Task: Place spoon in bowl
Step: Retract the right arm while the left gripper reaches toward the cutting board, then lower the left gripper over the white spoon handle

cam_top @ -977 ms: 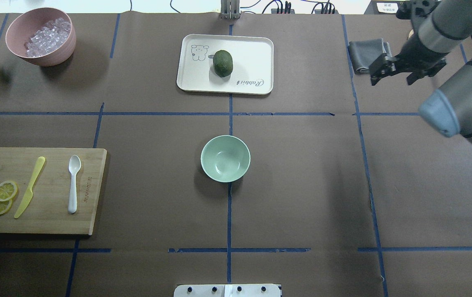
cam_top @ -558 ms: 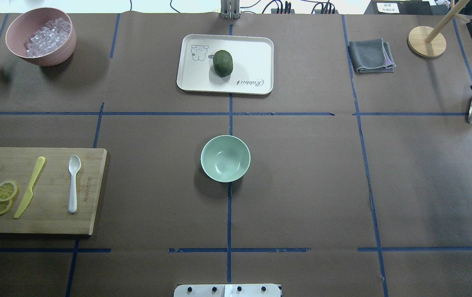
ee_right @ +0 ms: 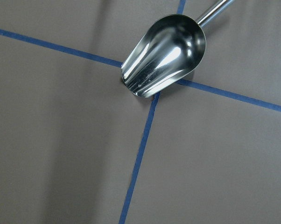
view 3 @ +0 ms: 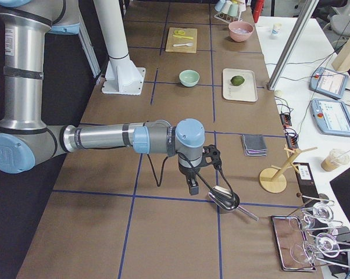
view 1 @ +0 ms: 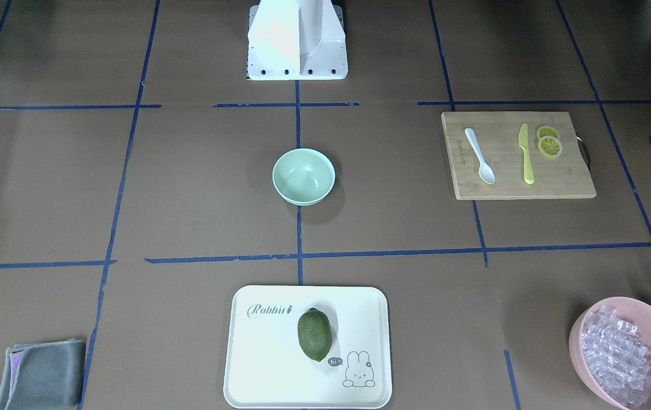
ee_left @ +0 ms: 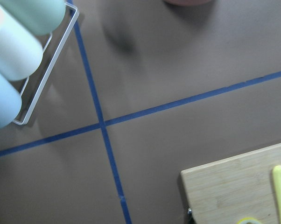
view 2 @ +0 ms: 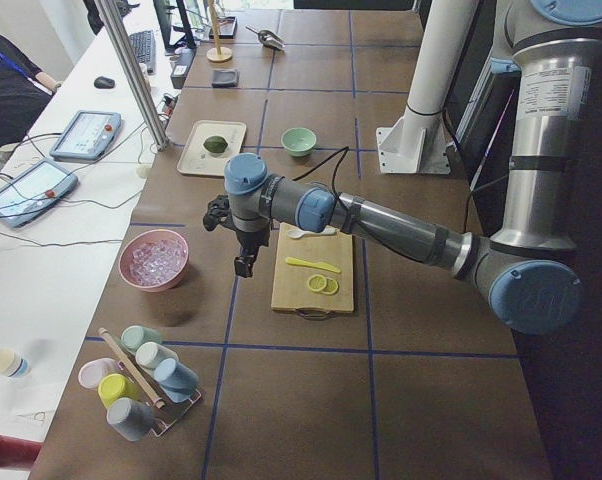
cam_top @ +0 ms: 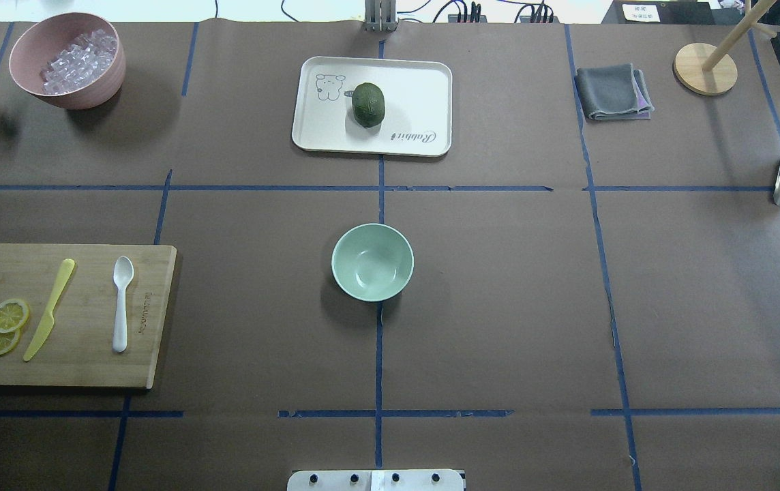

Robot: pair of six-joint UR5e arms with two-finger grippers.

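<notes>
left gripper [view 2: 243, 266], right gripper [view 3: 192, 188]: fingers open. knife [cam_top: 49, 310] nearer left fingers than spoon [cam_top: 121, 303]: wrong pick possible. flat spoon may slip, miss bowl [cam_top: 372, 262].

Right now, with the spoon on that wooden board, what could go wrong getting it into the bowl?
The spoon lies flat on the board, so a grab may slip. The yellow knife beside it could be bumped or grabbed instead. The spoon looks as long as the bowl is wide, so it might tip out.
</notes>
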